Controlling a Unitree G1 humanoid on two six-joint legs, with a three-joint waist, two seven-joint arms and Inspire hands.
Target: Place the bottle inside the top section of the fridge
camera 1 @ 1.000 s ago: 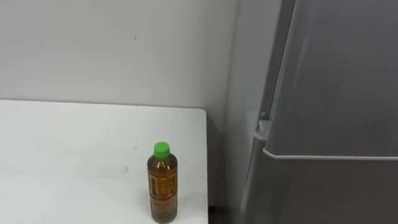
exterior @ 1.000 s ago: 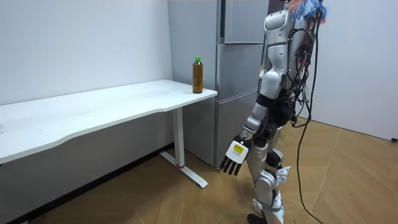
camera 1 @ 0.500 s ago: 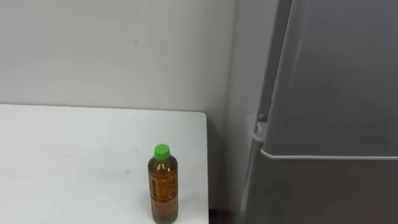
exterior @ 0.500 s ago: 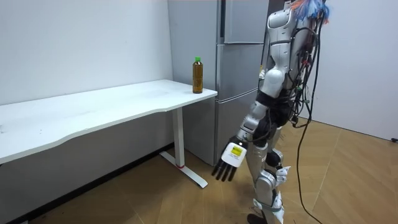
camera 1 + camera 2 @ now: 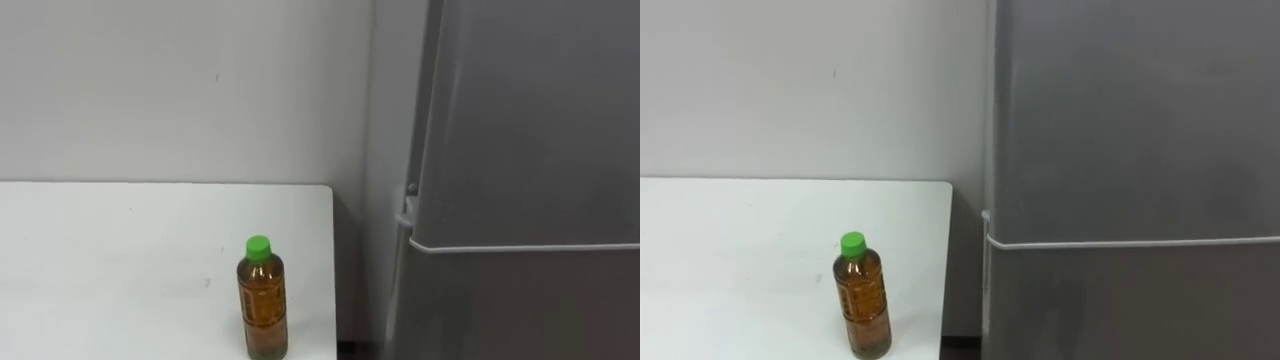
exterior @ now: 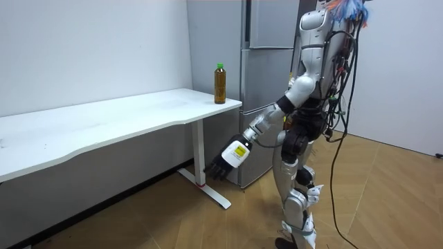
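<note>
I'm swinging my left hand (image 6: 230, 156) forward now, up from beside my leg a second ago. The arm is stretching low toward the table (image 5: 110, 250), fingers hanging loosely spread, holding nothing. The bottle (image 5: 262, 300) is standing upright by the table's right edge, near the closed fridge (image 5: 520, 150).

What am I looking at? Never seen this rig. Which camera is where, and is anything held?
It is a two-legged humanoid robot with two five-fingered hands, standing by a fridge. Two pictures come from the stereo camera on its head, looking down. The wide one is from a camera standing in the room. A bottle stands upright near the corner of the table, beside the fridge, whose doors are shut. The left hand is held out low, below table height, open and holding nothing.
</note>
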